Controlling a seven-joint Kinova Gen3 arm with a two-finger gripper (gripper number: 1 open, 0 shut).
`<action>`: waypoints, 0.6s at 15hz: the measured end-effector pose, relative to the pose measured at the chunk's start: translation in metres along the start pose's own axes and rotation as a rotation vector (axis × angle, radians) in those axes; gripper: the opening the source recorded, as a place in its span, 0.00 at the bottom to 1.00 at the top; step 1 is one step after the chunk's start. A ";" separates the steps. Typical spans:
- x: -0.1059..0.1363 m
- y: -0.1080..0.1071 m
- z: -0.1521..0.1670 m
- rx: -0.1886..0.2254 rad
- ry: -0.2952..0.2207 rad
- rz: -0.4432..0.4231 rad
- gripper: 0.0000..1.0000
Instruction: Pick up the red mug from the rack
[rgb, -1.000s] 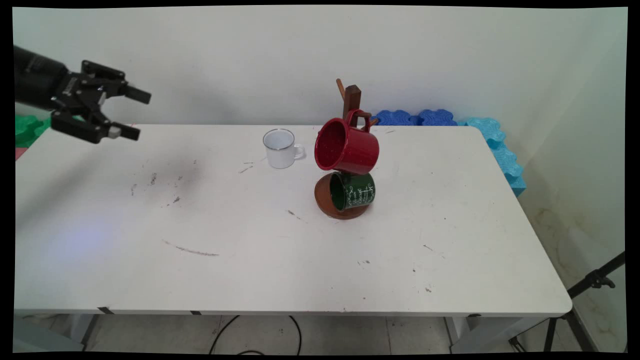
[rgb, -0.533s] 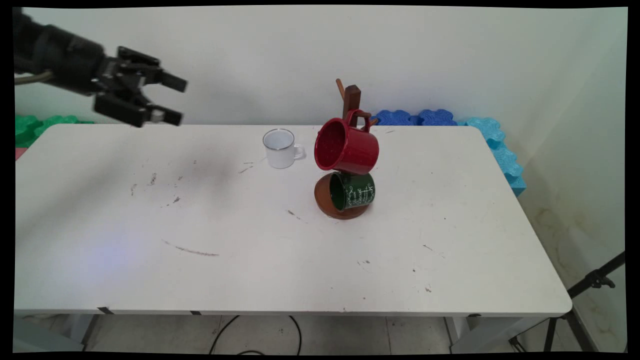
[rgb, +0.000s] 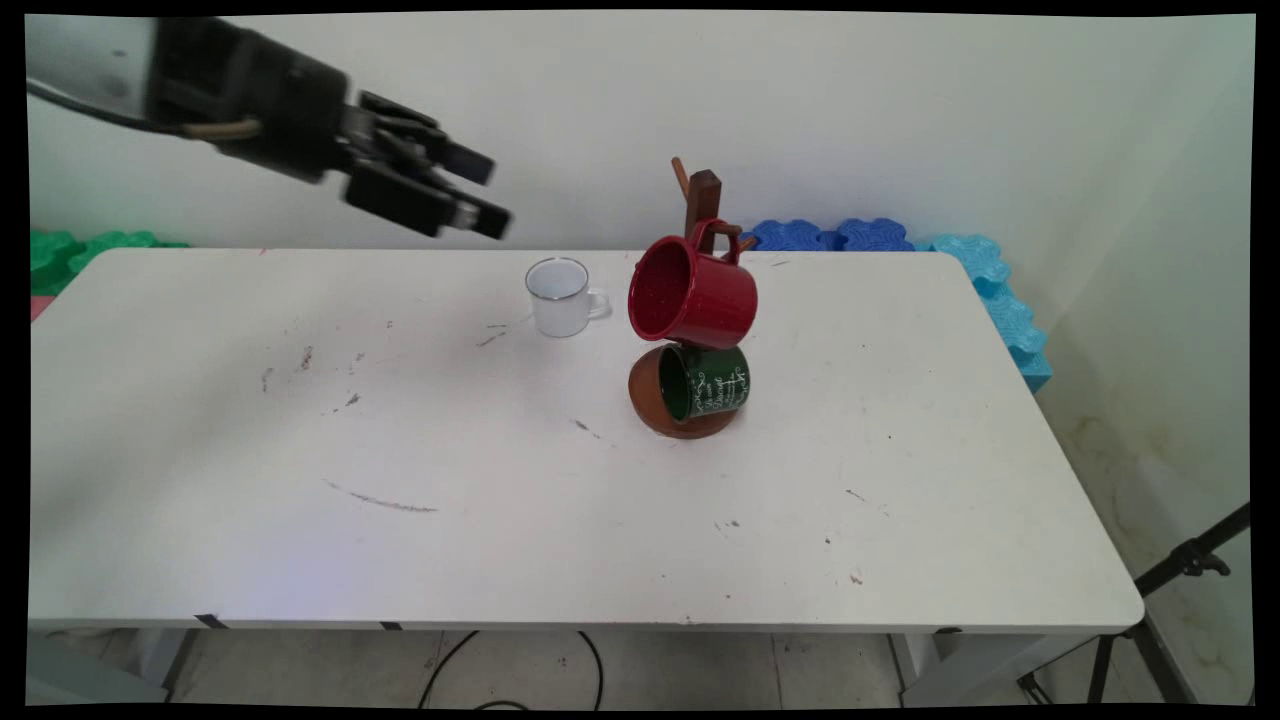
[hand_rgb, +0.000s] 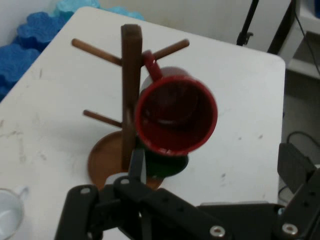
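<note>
My black gripper (rgb: 489, 193) hangs open and empty in the air over the table's back edge, up and to the left of a small white enamel mug (rgb: 560, 297) that stands upright. To the right of that mug stands a wooden mug tree (rgb: 703, 195) on a round brown base (rgb: 648, 402). A red mug (rgb: 692, 293) hangs from an upper peg and a green mug (rgb: 706, 381) from a lower one. The hand view looks onto the tree (hand_rgb: 131, 75), with the red mug (hand_rgb: 175, 112) mouth-on, the green mug (hand_rgb: 167, 167) mostly hidden behind it, and the white mug (hand_rgb: 10, 215) at the lower left.
Blue foam tiles (rgb: 830, 235) lie along the table's back right edge and down its right side (rgb: 1005, 310). Green foam tiles (rgb: 70, 250) lie at the far left. A black tripod (rgb: 1180, 570) stands right of the table, and cables (rgb: 500, 670) lie beneath it.
The gripper has travelled right and slightly up along the back of the table, from the far left towards the white mug. Its fingers stayed open. The mugs and tree have not moved.
</note>
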 end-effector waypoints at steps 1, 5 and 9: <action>0.004 0.006 0.009 0.002 -0.003 -0.021 1.00; 0.017 0.026 0.051 0.017 -0.023 -0.114 1.00; 0.019 0.037 0.084 0.032 -0.042 -0.183 1.00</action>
